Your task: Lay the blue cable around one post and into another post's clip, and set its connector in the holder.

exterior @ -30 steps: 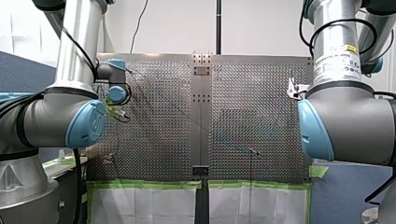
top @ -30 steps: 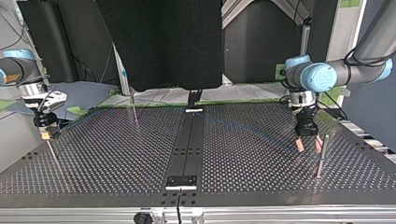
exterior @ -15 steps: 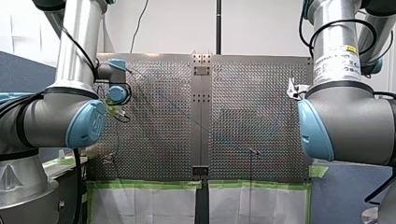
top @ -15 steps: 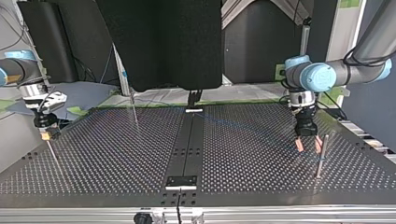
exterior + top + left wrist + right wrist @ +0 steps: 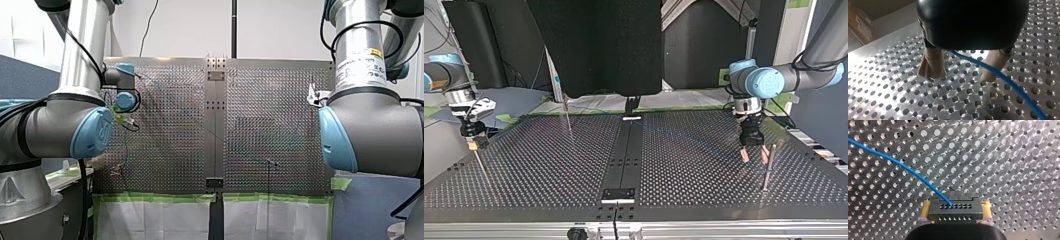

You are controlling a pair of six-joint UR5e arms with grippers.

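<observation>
My left gripper point(image 5: 960, 78) stands with its beige fingers point(image 5: 931, 66) apart, tips just above the perforated table point(image 5: 549, 165). The blue cable point(image 5: 998, 75) runs between them, nearer one finger than the other, and neither is pinching it. In the top view this gripper hangs at the right of the table, just beside an upright post point(image 5: 769, 167), and the cable shows only faintly as it runs off toward the middle.

My right gripper point(image 5: 956, 204) is at the far left of that view. Its yellow pads point(image 5: 925, 211) are clamped on the dark connector point(image 5: 956, 211), one on each side. The cable leaves the connector's face and arcs away over the holes.

The step in hand looks like taking the cable at the post so it can be led round it. To do it well:
- Centre the cable between the fingers before closing.
- Close lightly so the cable can slide instead of kinking.
- Carry it low round the post.
- Let my right arm hold the connector level and give slack as the loop forms, so nothing tugs at the joint.

A second thin post point(image 5: 568, 117) stands toward the far left, but I cannot tell whether it carries the clip. A black block point(image 5: 619, 194) at the near end of the centre strip may be the holder, though I cannot tell that either.
</observation>
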